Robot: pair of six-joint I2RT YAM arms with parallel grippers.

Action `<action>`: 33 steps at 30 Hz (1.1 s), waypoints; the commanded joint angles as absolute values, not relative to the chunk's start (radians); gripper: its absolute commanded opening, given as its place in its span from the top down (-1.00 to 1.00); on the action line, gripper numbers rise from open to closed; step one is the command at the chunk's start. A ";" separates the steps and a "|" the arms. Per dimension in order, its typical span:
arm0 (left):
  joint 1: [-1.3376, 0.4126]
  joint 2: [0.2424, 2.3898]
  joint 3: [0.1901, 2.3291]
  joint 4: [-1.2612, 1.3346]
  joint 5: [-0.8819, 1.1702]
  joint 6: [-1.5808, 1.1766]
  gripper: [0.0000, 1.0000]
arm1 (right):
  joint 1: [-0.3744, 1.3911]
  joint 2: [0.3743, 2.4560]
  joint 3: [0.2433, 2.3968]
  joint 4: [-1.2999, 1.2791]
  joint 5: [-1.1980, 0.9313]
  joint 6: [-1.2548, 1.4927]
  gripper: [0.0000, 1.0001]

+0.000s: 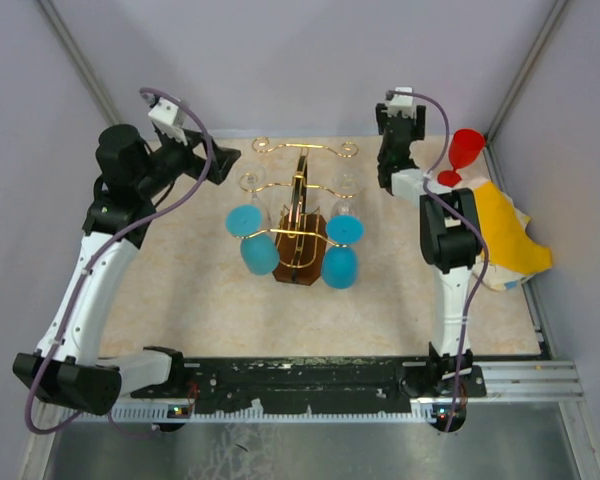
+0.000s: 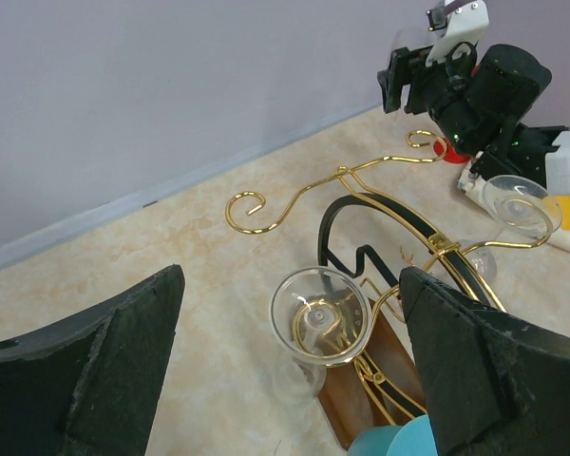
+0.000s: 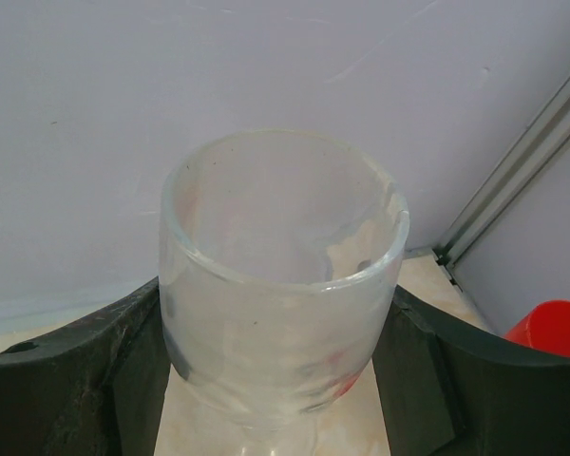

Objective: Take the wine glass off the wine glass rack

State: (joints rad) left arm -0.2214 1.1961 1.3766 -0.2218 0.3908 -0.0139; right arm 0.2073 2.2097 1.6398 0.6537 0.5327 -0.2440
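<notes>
In the top view the black rail carrying both arm bases lies nearest, at the near edge of the beige table. Mid-table stands the wine glass rack, upright on its dark brown base, the base's long side running near to far and the gold arms spreading left and right. Two blue glasses hang bowl-down from its near arms. The left gripper sits just left of the rack with nothing in it. The right gripper is well right of the rack near the far wall, beside a red glass and a yellow cloth; what it carries cannot be made out here. The left wrist view shows the left gripper spread fully wide and empty, the rack beyond it with a clear glass hanging on it. In the right wrist view the right gripper is closed partway on the wine glass, fingers pressing the bowl's two sides. The glass is off the rack, its rim uppermost, stem leaving the bottom edge and long axis vertical in the picture.
</notes>
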 commanded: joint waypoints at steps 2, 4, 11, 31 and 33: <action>-0.212 1.209 1.355 -0.174 0.416 -0.032 -0.99 | 0.197 2.257 1.639 0.861 0.521 -0.214 0.25; -0.212 1.214 1.349 -0.166 0.421 -0.036 -1.00 | 0.190 2.274 1.646 0.854 0.509 -0.189 0.25; -0.208 1.226 1.334 -0.155 0.424 -0.036 -1.00 | 0.161 2.297 1.632 0.858 0.477 -0.125 0.10; -0.199 1.245 1.319 -0.132 0.464 -0.062 -0.99 | 0.144 2.208 1.454 0.863 0.428 -0.049 -0.99; -0.199 1.245 1.323 -0.132 0.470 -0.066 -0.99 | 0.144 2.177 1.426 0.854 0.434 -0.037 -0.99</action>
